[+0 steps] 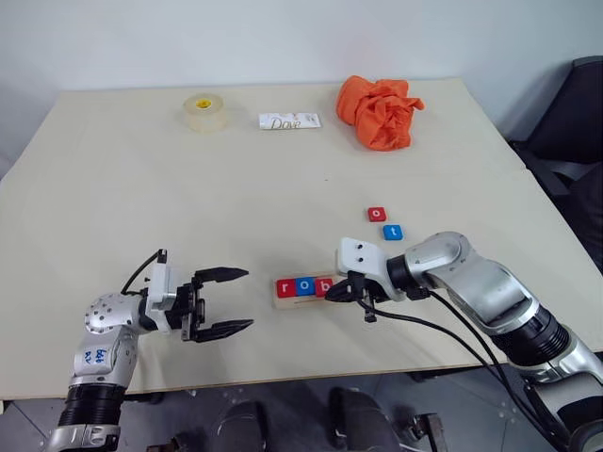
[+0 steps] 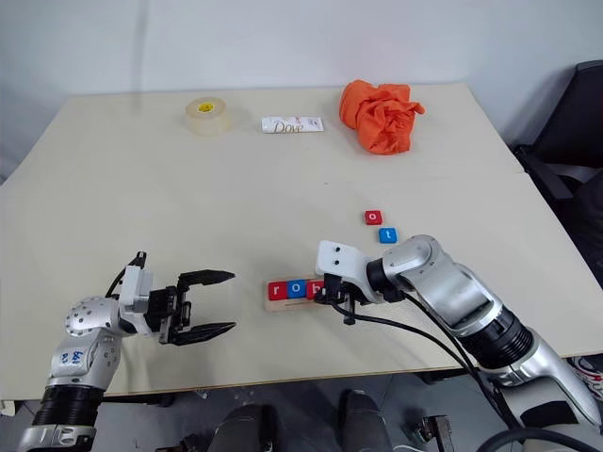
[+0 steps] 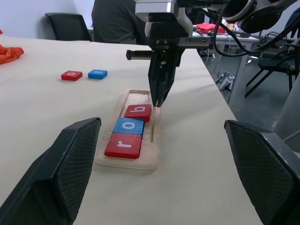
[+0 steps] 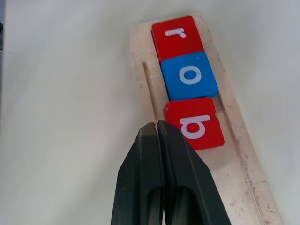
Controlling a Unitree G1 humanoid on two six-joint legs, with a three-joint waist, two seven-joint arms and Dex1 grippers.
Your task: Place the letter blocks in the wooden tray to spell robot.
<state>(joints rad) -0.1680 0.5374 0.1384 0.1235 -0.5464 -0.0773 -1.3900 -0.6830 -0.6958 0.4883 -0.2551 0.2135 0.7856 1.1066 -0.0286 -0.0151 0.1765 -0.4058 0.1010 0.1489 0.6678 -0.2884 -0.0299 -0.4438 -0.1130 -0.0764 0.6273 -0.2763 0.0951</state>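
Now wooden tray (image 4: 243,154) holding red r (image 4: 176,35), blue o (image 4: 189,76), red b (image 4: 194,124)

Surface: pale beige table (image 1: 170,188), seen from its near edge
Tape roll (image 1: 205,112): 11 o'clock, near the far edge
White Dove packet (image 1: 289,121): 12 o'clock, just beside the tape roll, apart from it
Orange cloth (image 1: 380,111): 1 o'clock, crumpled
Red o block (image 1: 377,214): 3 o'clock, loose on the table
Blue t block (image 1: 393,232): just beside the red o block, nearer the viewer
Wooden tray (image 1: 285,302): 6 o'clock, carrying blocks r, o, b in a row
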